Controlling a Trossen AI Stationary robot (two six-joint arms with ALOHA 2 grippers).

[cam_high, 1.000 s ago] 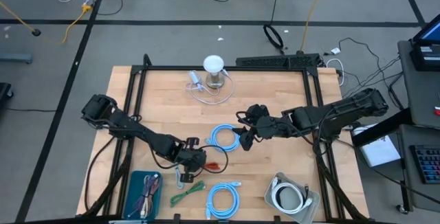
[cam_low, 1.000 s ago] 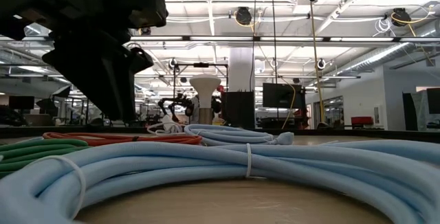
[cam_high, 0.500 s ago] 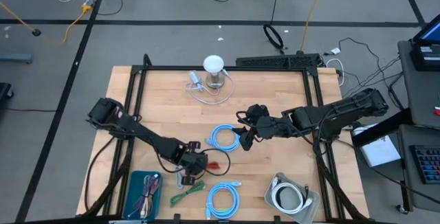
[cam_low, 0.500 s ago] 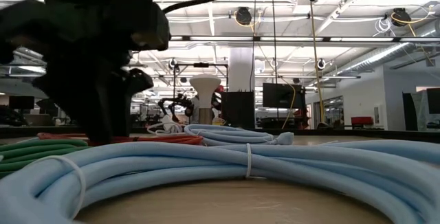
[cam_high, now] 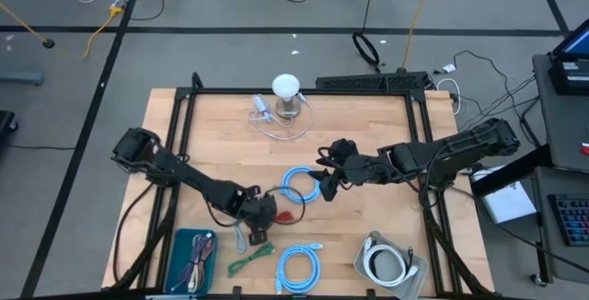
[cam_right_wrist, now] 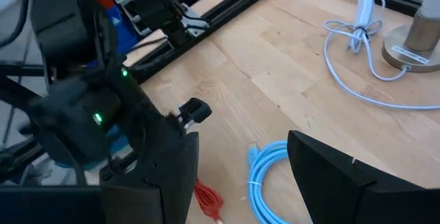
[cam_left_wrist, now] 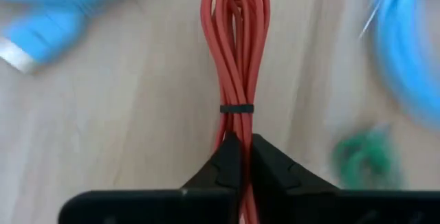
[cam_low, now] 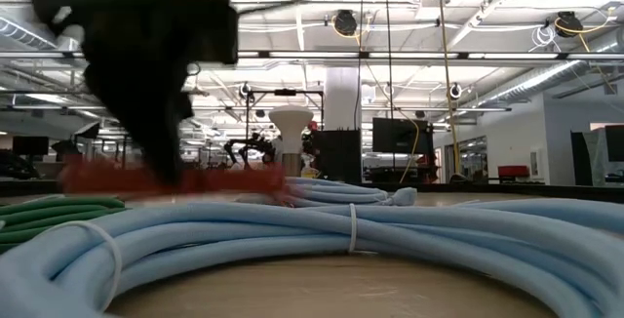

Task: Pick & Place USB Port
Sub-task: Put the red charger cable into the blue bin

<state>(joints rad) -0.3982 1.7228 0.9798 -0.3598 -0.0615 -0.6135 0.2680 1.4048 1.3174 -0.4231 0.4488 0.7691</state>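
Observation:
A red cable bundle, bound by a black tie, is held just above the wooden table near its front left; my left gripper is shut on it. In the high view that gripper sits just left of the red bundle. In the low view the bundle is a red blur under the dark gripper. My right gripper hangs open above the table's middle, beside a light blue cable coil. I can make out no USB port as such. My left gripper pinches the red bundle between its two fingers just behind the black tie, with several strands together. The fingers slant down from above and from the table's left. The bundle runs straight on from the fingertips. It is clear of the table.
A second light blue coil and a green cable lie near the front edge. A teal tray of cables stands front left and a grey tray with a white cable front right. A white stand with a white cord stands at the back.
My left gripper has rolled its wrist and shut on the red cable bundle. In the low view the bundle now blurs and sits a little higher than before.

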